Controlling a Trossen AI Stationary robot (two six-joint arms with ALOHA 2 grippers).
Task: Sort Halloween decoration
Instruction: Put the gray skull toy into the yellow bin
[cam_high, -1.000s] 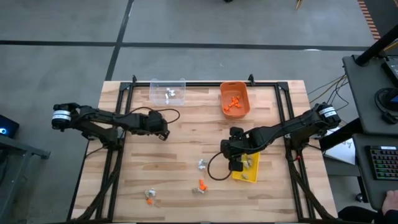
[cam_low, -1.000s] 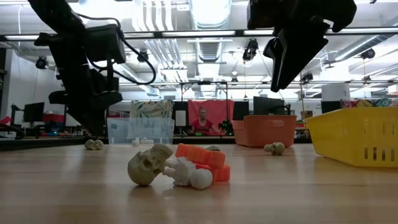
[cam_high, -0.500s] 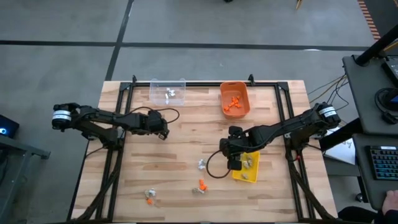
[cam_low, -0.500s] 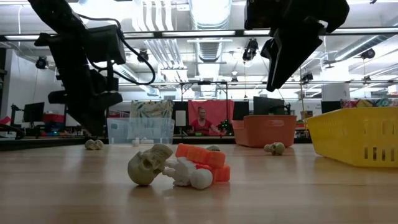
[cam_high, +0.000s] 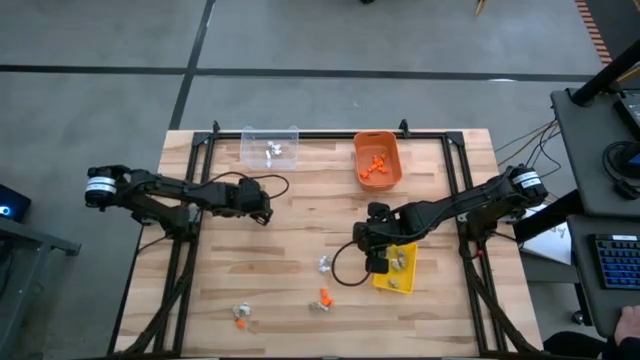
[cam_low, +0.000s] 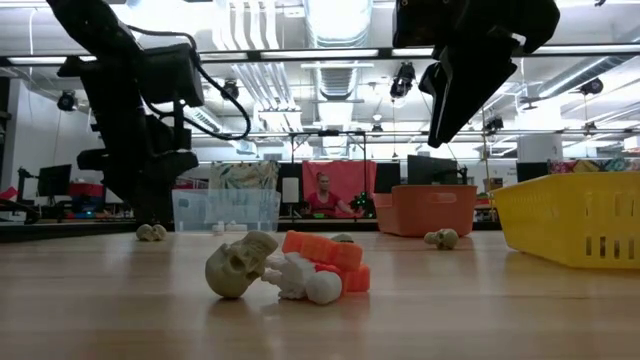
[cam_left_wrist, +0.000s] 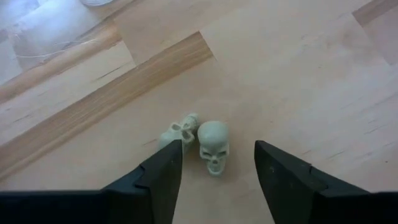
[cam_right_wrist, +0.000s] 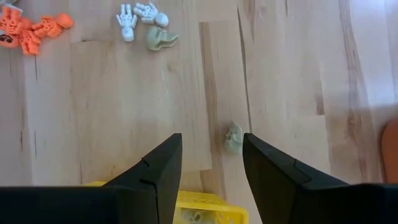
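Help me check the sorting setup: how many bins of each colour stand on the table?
Clear bin: 1
Orange bin: 1
Yellow bin: 1
Total: 3 bins

The table (cam_high: 290, 240) is pale, matt planked wood, the skulls (cam_left_wrist: 213, 144) look like dull tan-grey moulded plastic, and the yellow bin (cam_low: 575, 225) at three o'clock is slotted, slightly glossy plastic.

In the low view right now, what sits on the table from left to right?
Two small tan skulls → clear bin → tan skull → orange trinket → orange bin → small skull → yellow bin.
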